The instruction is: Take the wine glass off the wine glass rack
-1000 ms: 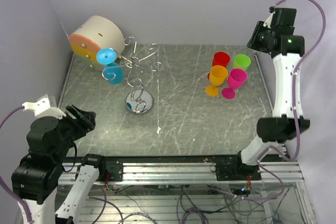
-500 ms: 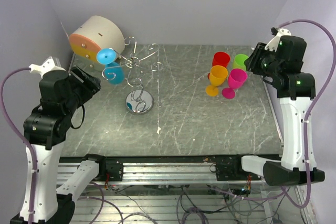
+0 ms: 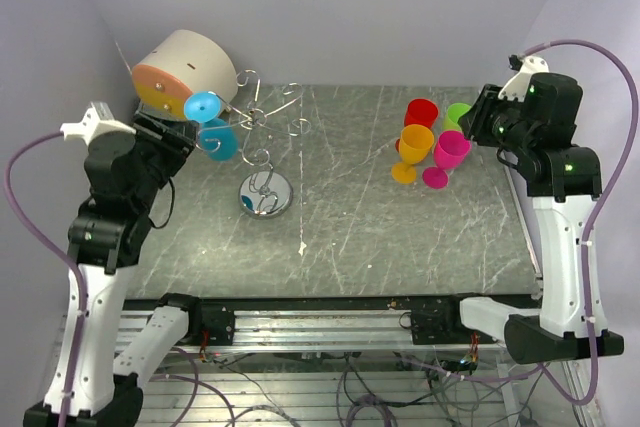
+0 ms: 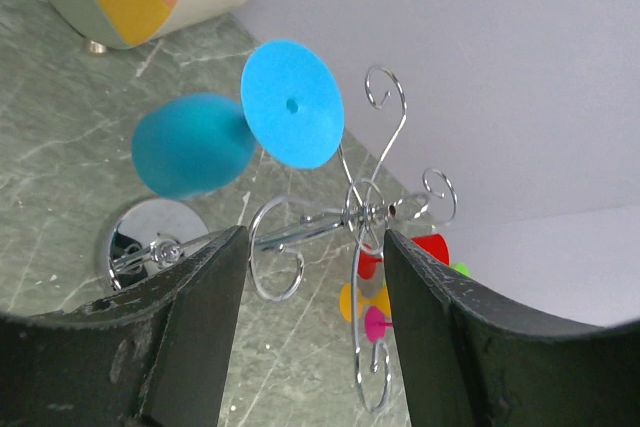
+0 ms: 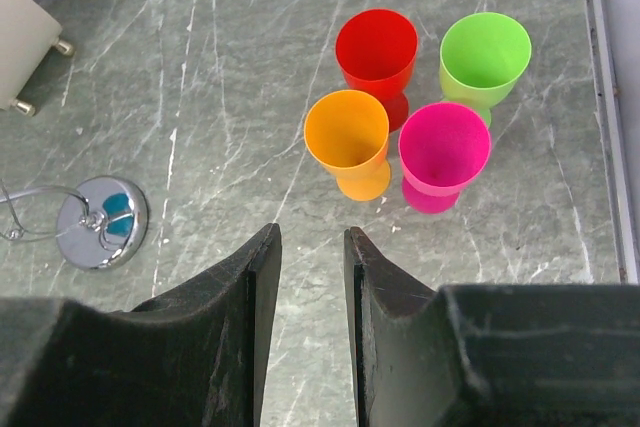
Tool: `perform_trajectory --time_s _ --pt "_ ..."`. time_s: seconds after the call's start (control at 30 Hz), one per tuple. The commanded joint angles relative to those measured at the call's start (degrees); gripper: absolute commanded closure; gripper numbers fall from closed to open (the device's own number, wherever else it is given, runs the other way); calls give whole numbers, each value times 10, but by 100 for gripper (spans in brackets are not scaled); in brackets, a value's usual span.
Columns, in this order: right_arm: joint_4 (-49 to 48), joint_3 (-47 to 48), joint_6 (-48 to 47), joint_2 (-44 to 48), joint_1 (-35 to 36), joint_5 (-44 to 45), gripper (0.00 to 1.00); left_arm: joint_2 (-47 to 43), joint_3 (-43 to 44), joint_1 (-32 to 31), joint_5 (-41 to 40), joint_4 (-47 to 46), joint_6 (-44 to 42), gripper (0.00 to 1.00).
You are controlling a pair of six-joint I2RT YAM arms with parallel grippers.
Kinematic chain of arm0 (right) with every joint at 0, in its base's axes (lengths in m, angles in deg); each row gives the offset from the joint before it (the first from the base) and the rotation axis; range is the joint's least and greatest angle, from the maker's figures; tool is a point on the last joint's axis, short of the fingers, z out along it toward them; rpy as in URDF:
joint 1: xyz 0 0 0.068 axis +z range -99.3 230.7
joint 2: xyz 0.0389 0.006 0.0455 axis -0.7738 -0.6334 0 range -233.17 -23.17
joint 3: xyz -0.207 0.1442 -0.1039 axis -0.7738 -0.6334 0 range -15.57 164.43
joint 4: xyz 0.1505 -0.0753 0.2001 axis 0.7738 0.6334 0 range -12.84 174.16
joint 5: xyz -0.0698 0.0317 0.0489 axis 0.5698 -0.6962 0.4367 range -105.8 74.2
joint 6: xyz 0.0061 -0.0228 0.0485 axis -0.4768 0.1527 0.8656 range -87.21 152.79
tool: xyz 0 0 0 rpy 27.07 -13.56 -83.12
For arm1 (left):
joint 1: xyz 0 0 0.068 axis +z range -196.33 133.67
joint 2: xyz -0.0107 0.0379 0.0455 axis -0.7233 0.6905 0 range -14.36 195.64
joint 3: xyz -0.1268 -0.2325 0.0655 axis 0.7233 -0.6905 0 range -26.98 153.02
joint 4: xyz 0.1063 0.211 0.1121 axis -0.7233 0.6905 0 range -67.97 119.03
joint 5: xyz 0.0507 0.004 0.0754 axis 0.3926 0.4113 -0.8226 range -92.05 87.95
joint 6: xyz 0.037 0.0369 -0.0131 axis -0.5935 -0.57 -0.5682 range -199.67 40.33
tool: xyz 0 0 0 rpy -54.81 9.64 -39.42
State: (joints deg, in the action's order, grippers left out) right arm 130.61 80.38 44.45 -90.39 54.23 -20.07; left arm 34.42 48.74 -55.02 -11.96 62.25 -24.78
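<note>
Blue plastic is what matters here: the wine glass [image 3: 213, 137] hangs upside down from a hook on the left side of the wine glass rack [image 3: 265, 193], foot disc uppermost and bowl below, just in front of the beige-and-orange cylinder [image 3: 185, 67]. A second ago the left arm was folded low by the near edge of the worktop [image 3: 350, 237]. It has since swung up and forward, and the left claw [image 3: 178, 140] now sits just beside the hanging glass, not touching it. From its wrist camera the jaws stand part open with nothing in them, and the glass and the rack's curled wires show in the gap beyond.

The right arm has come away from the back corner, and the right claw [image 3: 484, 119] hovers over the red, green, orange and pink glasses [image 3: 416, 139] standing on the right, its jaws part open and empty.

To my eye the reach is nearly done and the grasp not begun, since the glass is still on its hook. Next the left claw would need to close on bowl or stem without snagging the wires crowding close around.
</note>
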Motion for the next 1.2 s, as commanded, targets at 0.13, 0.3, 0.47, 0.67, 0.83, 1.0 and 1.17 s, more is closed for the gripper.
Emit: perform_trajectory --time_s 0.13,0.3,0.47,0.67,0.83,1.0,1.17 --pt "-25 -21 -9 20 8 -13 69 -2 -22 4 235 -304 -62 32" --pt "-26 -15 -5 15 8 -21 69 102 91 8 232 -294 -87 33" --pt "-25 -16 -11 16 8 -18 69 204 251 97 172 -153 -78 33" --pt "-24 -20 -12 17 8 -26 69 215 89 334 336 -264 122 38" --pt "-24 -28 -16 31 20 -16 69 78 -177 362 384 -415 170 39" --pt "-22 -24 -17 32 25 -19 69 27 -327 354 456 -590 265 39" --pt "-21 -29 -15 39 25 -19 69 13 -319 330 467 -586 251 39"
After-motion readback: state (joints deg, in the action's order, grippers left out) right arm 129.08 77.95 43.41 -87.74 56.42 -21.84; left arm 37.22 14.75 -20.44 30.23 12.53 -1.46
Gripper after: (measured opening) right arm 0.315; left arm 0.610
